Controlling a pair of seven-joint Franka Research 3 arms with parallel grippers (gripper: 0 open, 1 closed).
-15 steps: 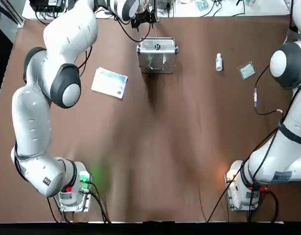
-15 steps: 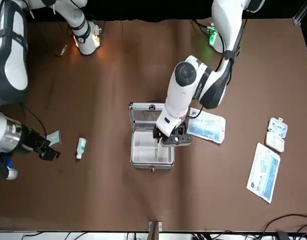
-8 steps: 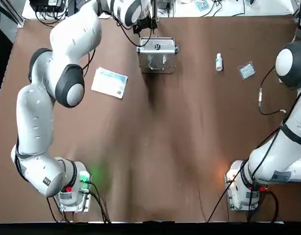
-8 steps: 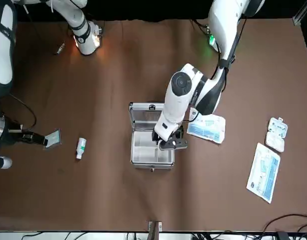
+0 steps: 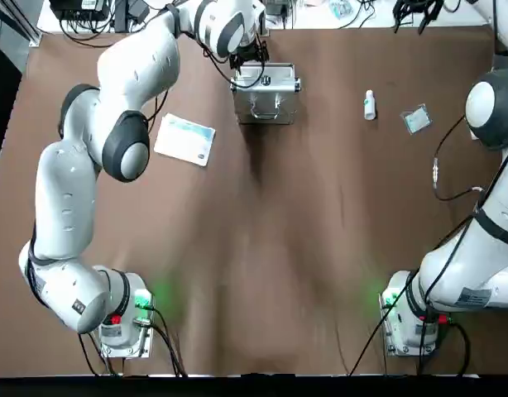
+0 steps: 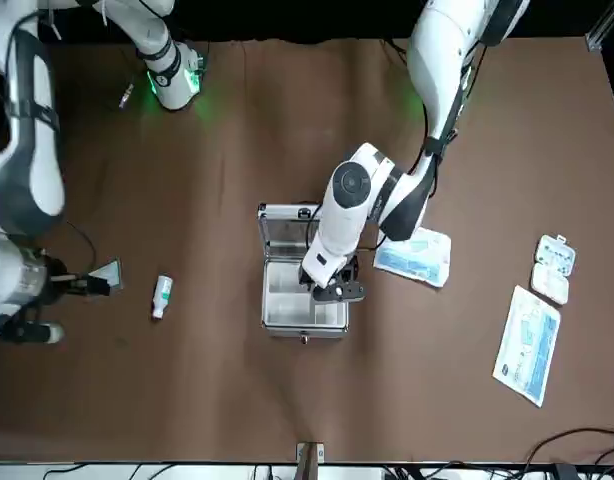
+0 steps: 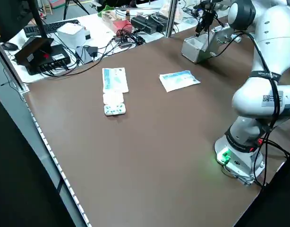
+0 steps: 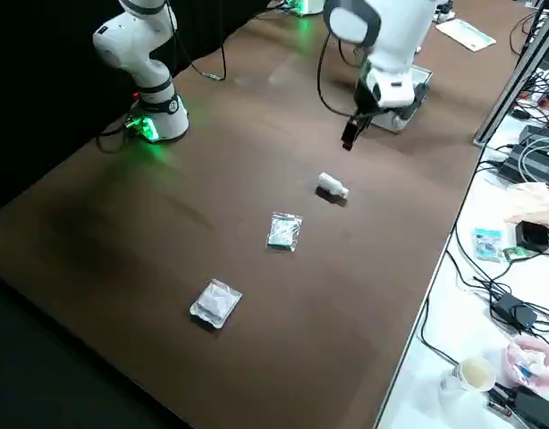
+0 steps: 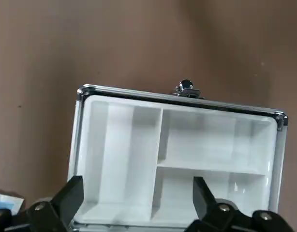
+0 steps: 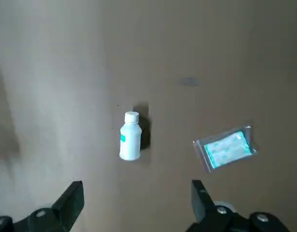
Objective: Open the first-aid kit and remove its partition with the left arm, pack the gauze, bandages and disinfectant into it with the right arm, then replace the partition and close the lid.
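The left gripper (image 9: pixel 136 208), fingers spread, is held above the open first-aid kit (image 9: pixel 177 159). The partition (image 9: pixel 197 154) is seated inside. The right gripper (image 10: pixel 134 205) is spread wide too.

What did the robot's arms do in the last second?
The left gripper came down over the open first-aid kit, above the white partition, fingers open. The right gripper moved down toward the disinfectant. Nothing was grabbed; the items on the table stayed put.
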